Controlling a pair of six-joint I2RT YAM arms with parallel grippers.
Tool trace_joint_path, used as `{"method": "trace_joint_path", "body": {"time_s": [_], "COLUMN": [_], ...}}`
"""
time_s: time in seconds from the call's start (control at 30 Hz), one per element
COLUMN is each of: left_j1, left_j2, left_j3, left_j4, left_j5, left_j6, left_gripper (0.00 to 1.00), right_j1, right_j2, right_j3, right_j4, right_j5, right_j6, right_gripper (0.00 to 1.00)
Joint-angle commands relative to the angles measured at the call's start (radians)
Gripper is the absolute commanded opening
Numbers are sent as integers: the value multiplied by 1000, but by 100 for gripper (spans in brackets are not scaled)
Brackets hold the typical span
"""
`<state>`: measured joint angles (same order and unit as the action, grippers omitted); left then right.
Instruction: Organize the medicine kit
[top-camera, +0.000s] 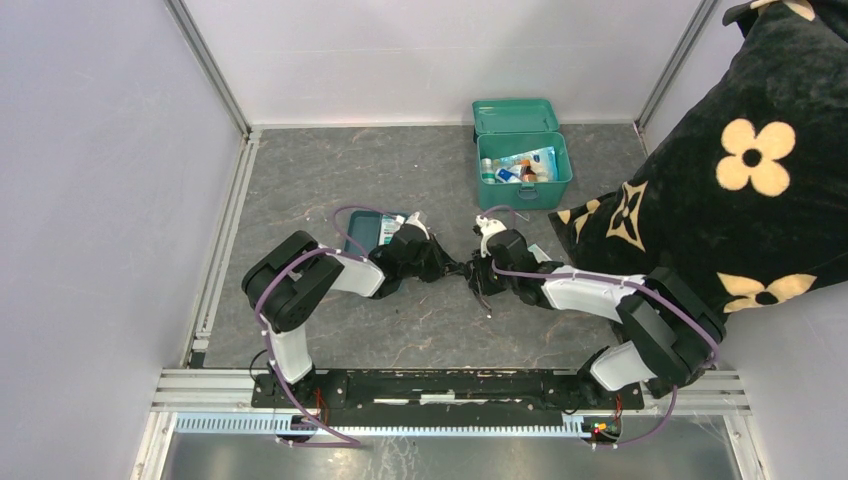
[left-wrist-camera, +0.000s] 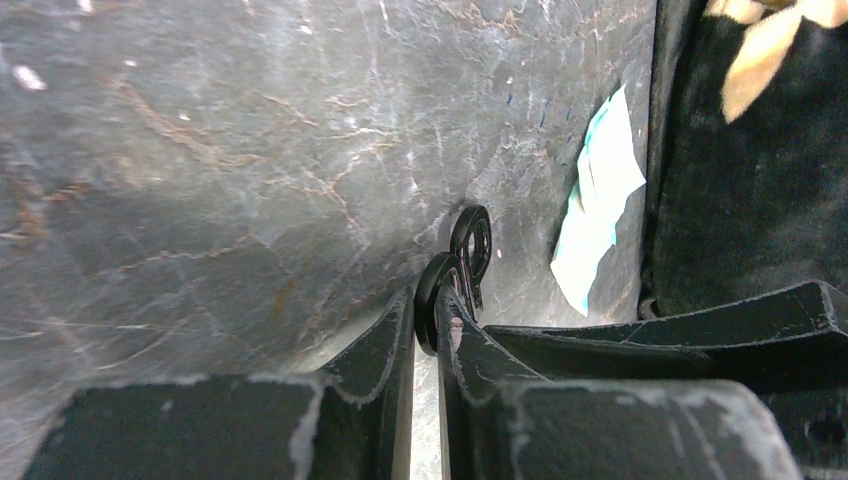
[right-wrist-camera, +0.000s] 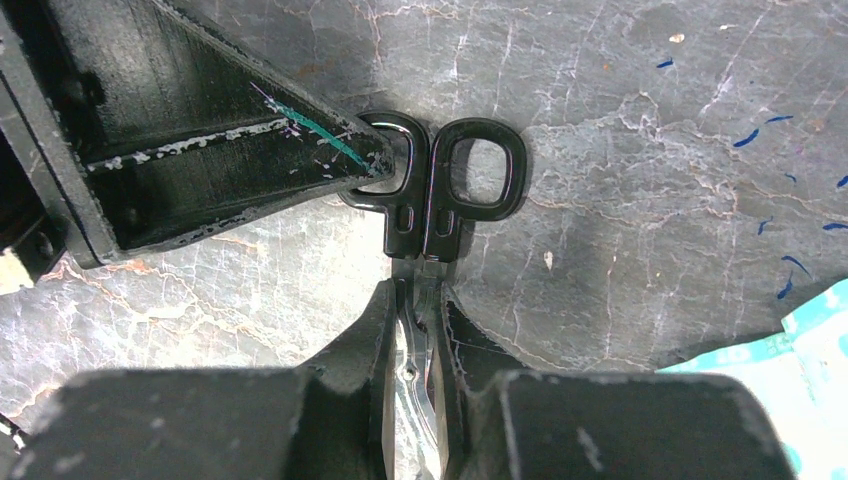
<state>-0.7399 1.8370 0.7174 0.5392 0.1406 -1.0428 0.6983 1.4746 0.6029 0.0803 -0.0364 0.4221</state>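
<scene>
The medicine kit (top-camera: 524, 168) is a teal box at the back of the table, its lid (top-camera: 515, 115) open and several packets and bottles inside. A small pair of scissors (top-camera: 468, 270) with black ring handles (right-wrist-camera: 478, 178) is held low over the table's middle. My right gripper (right-wrist-camera: 418, 290) is shut on its metal blades (right-wrist-camera: 417, 345). My left gripper (left-wrist-camera: 428, 300) is shut on one handle ring (left-wrist-camera: 431, 297); the other ring (left-wrist-camera: 472, 238) sticks out free. The two grippers meet tip to tip, left (top-camera: 452, 267) and right (top-camera: 482, 272).
A flat teal divided tray (top-camera: 362, 232) lies behind my left arm, with a packet on it. A big black pillow with cream flowers (top-camera: 740, 170) fills the right side. A white and teal paper packet (left-wrist-camera: 598, 195) lies on the grey table near the pillow.
</scene>
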Motion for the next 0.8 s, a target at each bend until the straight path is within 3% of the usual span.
{"method": "trace_joint_path", "body": {"time_s": [0.0, 0.13, 0.23, 0.5, 0.77], "left_j1": [-12, -8, -6, 3, 34], "left_j2": [-14, -51, -81, -241, -465], "left_j3": [64, 103, 140, 249, 365], "left_j4": [-103, -182, -253, -581, -997], "left_j5": [-18, -47, -60, -69, -293], "left_j6": [57, 122, 176, 329, 484], "left_gripper": [2, 2, 2, 2, 2], "right_j1": [3, 1, 3, -8, -22], "right_j2": [-95, -206, -279, -359, -375], "right_j3": [-14, -9, -10, 19, 16], "right_j4": [-10, -31, -51, -143, -137], "right_j5": [-6, 30, 97, 173, 154], "right_j6": [-27, -51, -61, -117, -126], "right_gripper": [31, 44, 48, 51, 53]}}
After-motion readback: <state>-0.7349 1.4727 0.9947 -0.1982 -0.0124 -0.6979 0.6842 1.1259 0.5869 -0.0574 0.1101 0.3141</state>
